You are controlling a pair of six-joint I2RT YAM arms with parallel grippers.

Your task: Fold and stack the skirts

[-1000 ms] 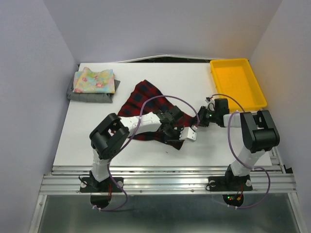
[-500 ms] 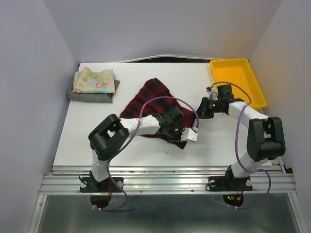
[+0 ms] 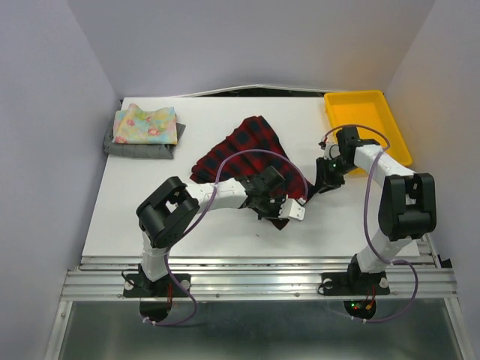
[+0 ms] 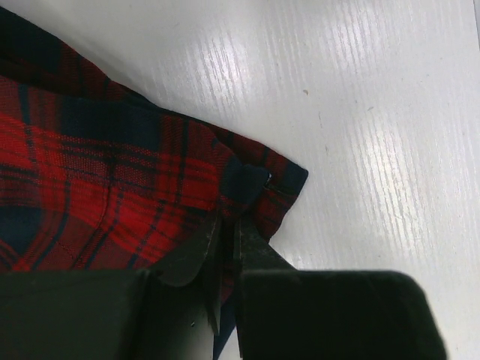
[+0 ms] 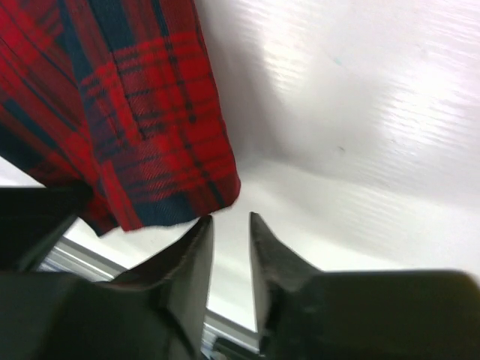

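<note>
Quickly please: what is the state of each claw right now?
Left claw: closed on the plaid skirt.
Right claw: open, holding nothing.

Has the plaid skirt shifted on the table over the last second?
Yes. The plaid skirt has swung its far end right, toward the yellow tray, while the left gripper holds its near corner.

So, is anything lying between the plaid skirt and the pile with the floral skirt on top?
Nothing visible does. Between the plaid skirt and the floral skirt lying on the grey skirt, only bare white table shows. The left gripper pinches the plaid skirt's near corner.
</note>
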